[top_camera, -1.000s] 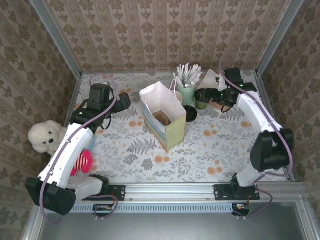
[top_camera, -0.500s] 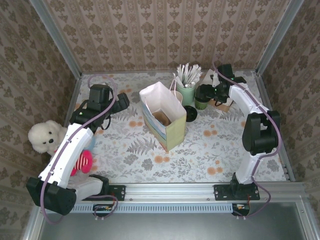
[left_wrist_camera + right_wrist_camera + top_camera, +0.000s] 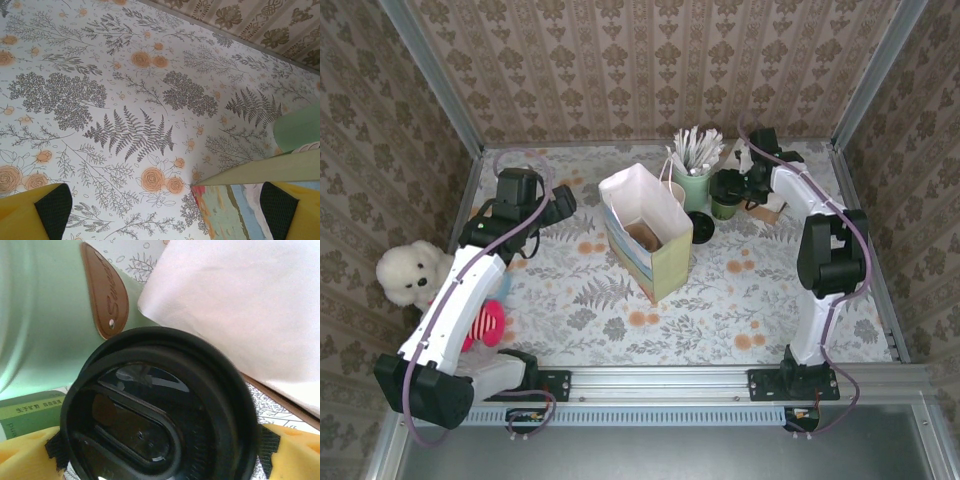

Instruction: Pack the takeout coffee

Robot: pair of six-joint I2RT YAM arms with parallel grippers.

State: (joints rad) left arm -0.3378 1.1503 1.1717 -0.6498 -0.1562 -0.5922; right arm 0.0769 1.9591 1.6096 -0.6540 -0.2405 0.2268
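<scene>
The takeout coffee (image 3: 724, 208), a dark-green cup with a black lid (image 3: 155, 415), stands at the back right of the table beside a pale-green cup of white sticks (image 3: 692, 185). My right gripper (image 3: 728, 188) straddles it. One yellow finger (image 3: 25, 452) sits on each side, with the pads right at the lid's rim. The lid hides whether the pads touch the cup's wall. My left gripper (image 3: 165, 217) is open with nothing between its fingers. It hovers over the floral tablecloth next to the corner of the paper bag (image 3: 250, 200). The bag (image 3: 650, 235) stands open in the middle of the table.
A loose black lid (image 3: 701, 226) lies between the bag and the cups. White paper (image 3: 240, 300) lies behind the coffee. The pale-green cup (image 3: 40, 305) is close on its left. A white plush toy (image 3: 408, 272) and a pink toy (image 3: 488, 322) lie at the left edge.
My right arm has folded in and its gripper has slid left around the coffee cup, with the jaws narrowing slightly. The left arm has barely moved.
</scene>
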